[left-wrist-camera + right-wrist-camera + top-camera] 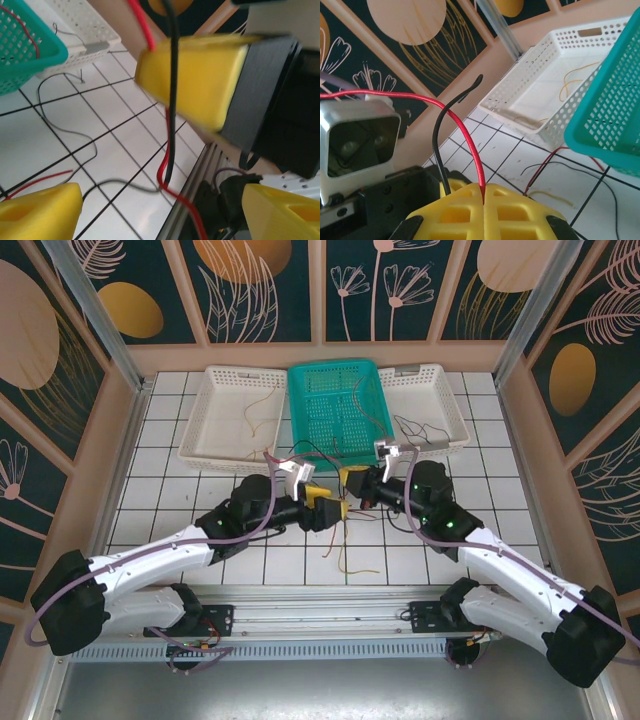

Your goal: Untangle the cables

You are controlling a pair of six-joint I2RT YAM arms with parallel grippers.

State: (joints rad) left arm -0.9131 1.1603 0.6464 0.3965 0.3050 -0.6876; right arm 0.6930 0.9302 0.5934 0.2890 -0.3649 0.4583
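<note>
The two tools meet tip to tip just in front of the teal basket [330,425], above the counter [160,475]. The right tool [484,191] has its fingers pressed together, pinching the red cable [420,98] in the seam between them. The black cable [438,131] runs down just beside the red one, behind one finger; I cannot tell whether it is clamped too.

The left tool [160,215] is spread. Its fingers stand on either side of these two strands where they hang below the right tool, and both fingers are apart from them.

Other cables [342,545] lie in a loose tangle on the counter, in front of the teal basket and on the arm-base side of the tools. More thin strands lie inside the teal basket. There are also some in the left white basket [215,420] and the right white basket [440,400], which touch its sides.
</note>
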